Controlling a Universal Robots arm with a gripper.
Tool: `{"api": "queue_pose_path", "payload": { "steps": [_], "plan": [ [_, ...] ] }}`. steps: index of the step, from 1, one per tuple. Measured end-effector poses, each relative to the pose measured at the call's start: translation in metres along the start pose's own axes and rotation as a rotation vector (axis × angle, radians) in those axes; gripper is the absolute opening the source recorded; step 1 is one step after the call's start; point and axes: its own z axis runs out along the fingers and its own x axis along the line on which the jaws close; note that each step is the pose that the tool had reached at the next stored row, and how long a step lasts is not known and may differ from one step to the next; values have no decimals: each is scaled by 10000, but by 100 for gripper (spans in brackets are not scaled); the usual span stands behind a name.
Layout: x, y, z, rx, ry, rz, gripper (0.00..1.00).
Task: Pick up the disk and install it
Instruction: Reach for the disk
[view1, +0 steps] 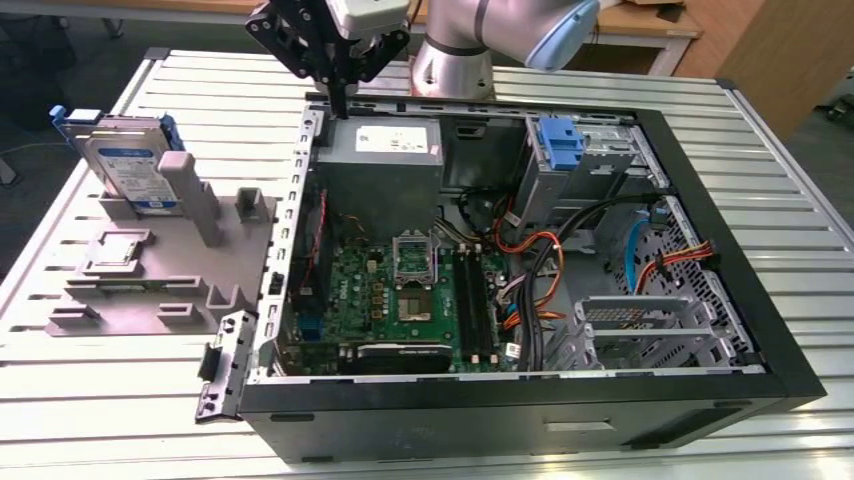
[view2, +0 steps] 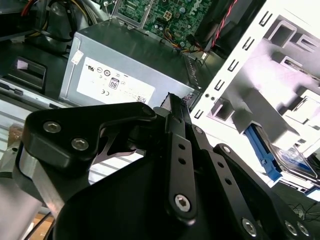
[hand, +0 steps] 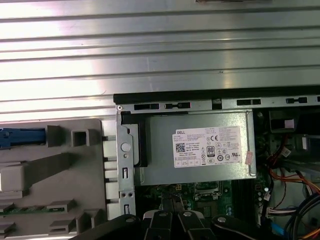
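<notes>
The disk (view1: 130, 165) stands upright in a slot of the grey holder block (view1: 147, 270) at the exterior view's left, outside the open computer case (view1: 534, 400). It is silver-grey with a white-and-blue label and a blue frame. My gripper (view1: 342, 110) hangs over the case's far left corner, above the grey power supply box, well to the right of the disk. Its black fingers are shut together with nothing between them. In the second wrist view the gripper (view2: 172, 100) points at that box and the disk (view2: 295, 160) lies off to one side. The first wrist view catches the gripper (hand: 171, 199).
The grey box with a white sticker (hand: 200, 147) sits in the case corner beside the green motherboard (view1: 400, 290). A tall blue latch piece (view1: 563, 140), bundled cables (view1: 641, 260) and a metal drive cage (view1: 641, 320) occupy the case's right side. Everything rests on a slatted metal table (view1: 774, 150).
</notes>
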Motion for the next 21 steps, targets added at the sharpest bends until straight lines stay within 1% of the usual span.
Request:
{"api": "queue_pose_path", "payload": {
  "steps": [10, 21],
  "plan": [
    [10, -1, 0, 0, 1, 0, 10],
    [41, -3, 0, 0, 0, 0, 10]
  ]
}}
